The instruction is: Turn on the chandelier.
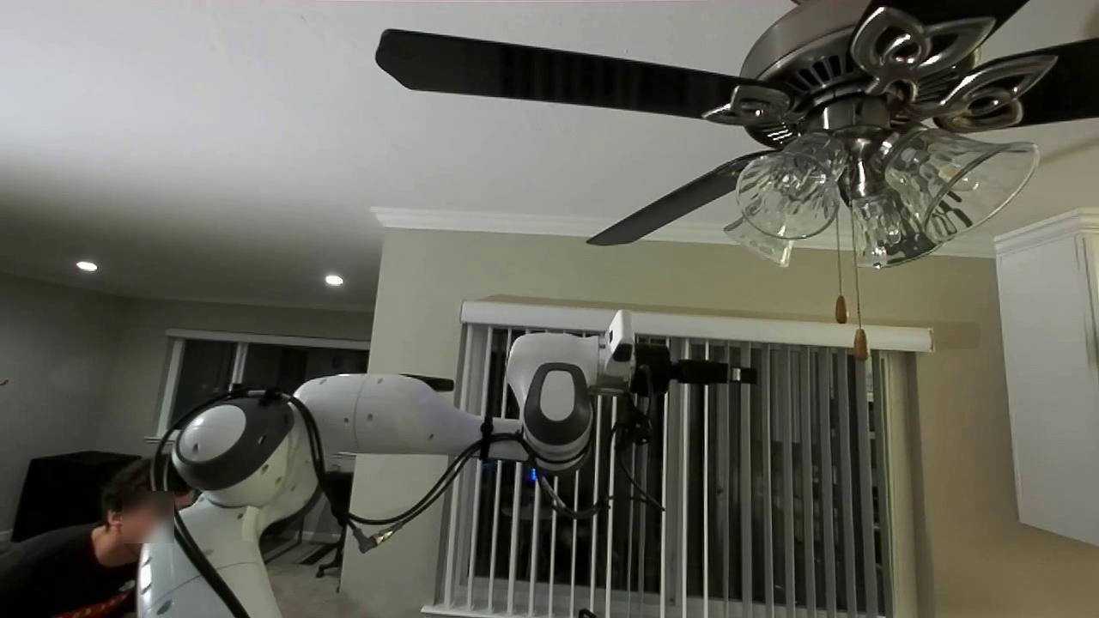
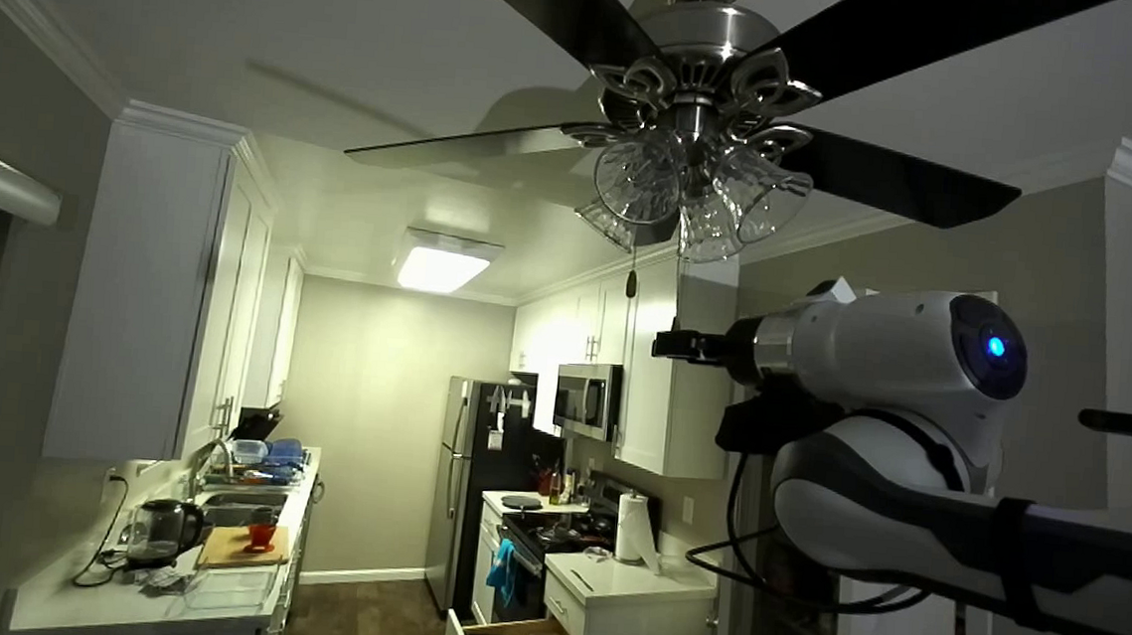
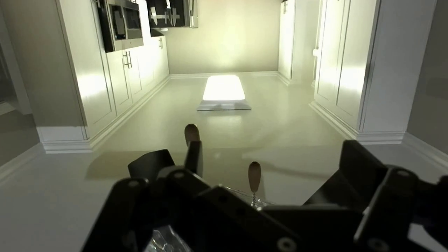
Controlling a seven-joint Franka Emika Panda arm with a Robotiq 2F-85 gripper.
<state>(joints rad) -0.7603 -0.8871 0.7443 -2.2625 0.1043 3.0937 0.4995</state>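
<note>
Over everything spreads the pale ceiling (image 1: 258, 129), and in an exterior view vertical blinds (image 1: 773, 481) hang beyond my arm (image 1: 378, 416). From that ceiling hangs the chandelier (image 1: 859, 112), a metal fan body with long dark blades (image 1: 549, 75) reaching out around it; in both exterior views its body shows higher up than my arm, and it looks unlit. The arm itself is white with grey joint covers, and its end stretches out nearly level. White cabinets (image 2: 143, 308) face each other in two rows, a refrigerator (image 2: 457, 449) stands farther in, and a person (image 1: 77, 558), face blurred, bends low beside my lower links in an exterior view. A ceiling lamp (image 2: 442, 269) glows brightly between the cabinet rows, with a microwave (image 2: 585, 399) mounted along one of them. My gripper (image 3: 276, 161) is spread wide, its two black fingers (image 3: 360, 166) held well apart. Clear glass shades (image 1: 788, 193), bell-shaped, cluster under the fan body and tilt outward in different directions. Small round spotlights (image 1: 334, 280) shine from the ceiling farther back. Below the shades dangle two thin pull chains (image 1: 856, 283), each ending in a brown fob (image 1: 860, 344). In my wrist view, which stands upside down, one fob lines up between my fingers, while the other is partly covered by one of them. In an exterior view a gap shows between my gripper and both fobs.
</note>
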